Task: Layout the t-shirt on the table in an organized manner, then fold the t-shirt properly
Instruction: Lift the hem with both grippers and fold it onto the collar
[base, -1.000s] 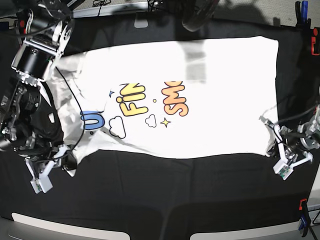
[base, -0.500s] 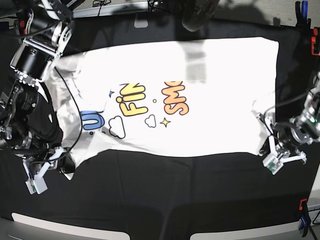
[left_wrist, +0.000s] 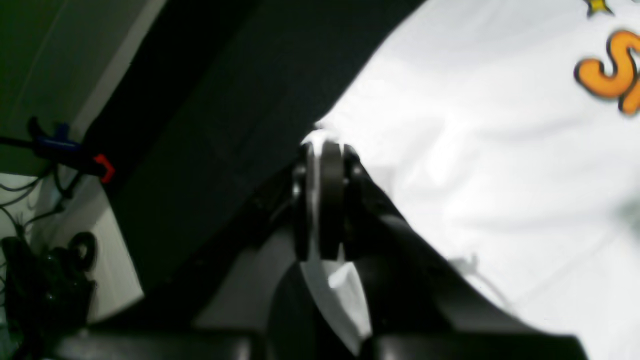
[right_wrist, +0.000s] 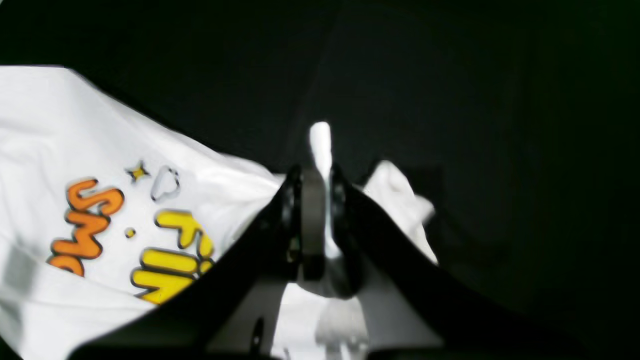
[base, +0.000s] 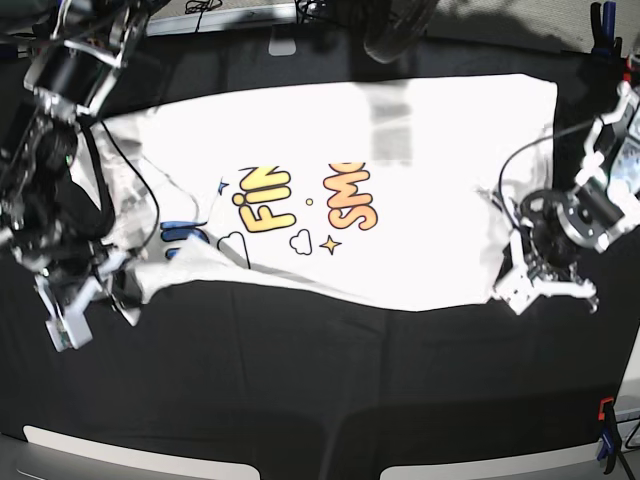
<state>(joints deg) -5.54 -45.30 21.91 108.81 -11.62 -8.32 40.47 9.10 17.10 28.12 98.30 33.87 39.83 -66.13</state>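
In the left wrist view we see the left gripper with its dark jaws pressed together on a pinch of white cloth, the hem corner of the white short-sleeved cotton t-shirt. The shirt spreads away to the right, with part of the orange lettering at the edge of the picture. Left of the gripper lies the black cloth worktop, and a blue and red clip sits at its edge

In the right wrist view we see the right gripper clamped on a fold of the same shirt, a white tip of fabric sticking up past the jaws. The printed front lies to the left, where we read orange letters, yellow letters, a small yellow star and an outlined cloud. Black worktop fills the rest

In the base view we see the t-shirt lying across the middle of the worktop, print side up, its near edge pulled into a slanted line. The right gripper grips the near corner at the picture's left, where the cloth is bunched and the blue letters are partly folded under. The left gripper grips the near corner at the picture's right. A red and blue clip stands at the worktop's near right edge
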